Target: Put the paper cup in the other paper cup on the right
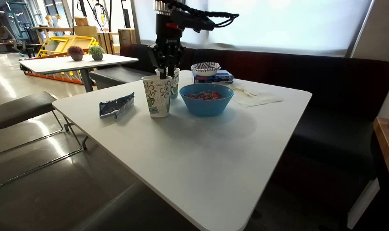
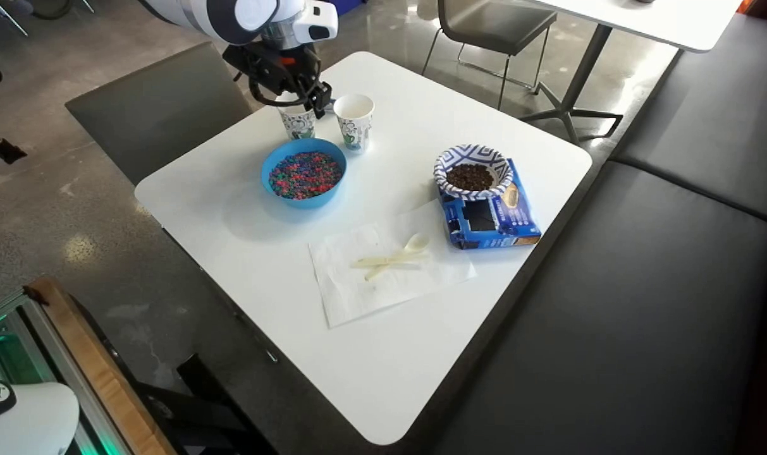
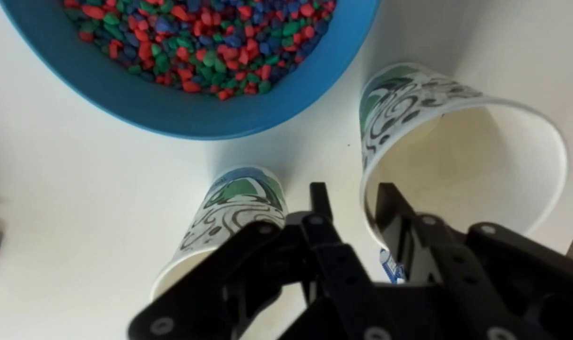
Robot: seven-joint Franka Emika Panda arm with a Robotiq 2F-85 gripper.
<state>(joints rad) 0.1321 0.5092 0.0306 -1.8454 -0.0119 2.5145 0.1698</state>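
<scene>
The paper cup point(image 1: 155, 98) stands upright on the white table in both exterior views; in an exterior view point(image 2: 298, 123) the gripper partly covers it. In the wrist view it is the cup at the right point(image 3: 466, 151). The other paper cup point(image 2: 356, 126) stands upright beside it, apart; in the wrist view point(image 3: 236, 203) the gripper partly hides it, and in an exterior view point(image 1: 174, 85) the paper cup does. My gripper point(image 3: 352, 200) is open and points down astride the paper cup's rim: one finger is inside the cup, one outside between the cups. A gap shows between wall and outer finger.
A blue bowl point(image 1: 207, 102) of coloured bits stands close to both cups. A blue wrapper point(image 1: 117, 105) lies beside the cups. A patterned bowl point(image 2: 472, 155) sits on a blue box point(image 2: 494, 237). Spoons point(image 2: 389, 259) lie on white paper point(image 2: 351, 300).
</scene>
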